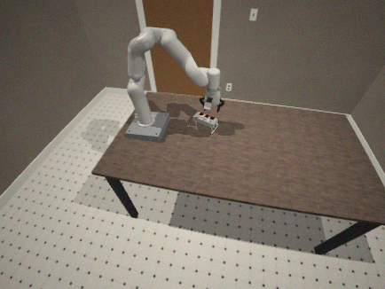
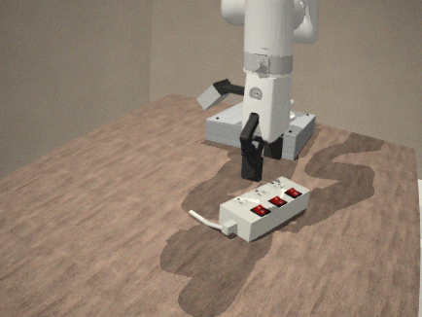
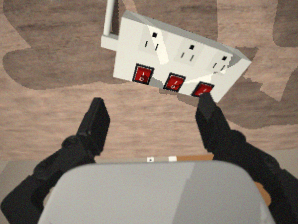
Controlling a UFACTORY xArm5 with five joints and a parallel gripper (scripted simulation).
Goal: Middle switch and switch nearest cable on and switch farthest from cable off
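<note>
White power strip (image 2: pixel 266 210) lies flat and upright on the wood-grain worktop (image 2: pixel 97 204), its three red switches (image 3: pixel 173 82) facing up and its cable (image 2: pixel 203 219) at one end. The end effector (image 3: pixel 152 120) hangs just above the strip, fingers spread wide and holding nothing.

the white arm (image 1: pixel 177 49) arches up from its base and bends down at the wrist, and the tool (image 3: pixel 152 122) points straight downward, black fingers spread fully wide, gripping nothing, low above the tabletop (image 1: pixel 266 155).
</note>
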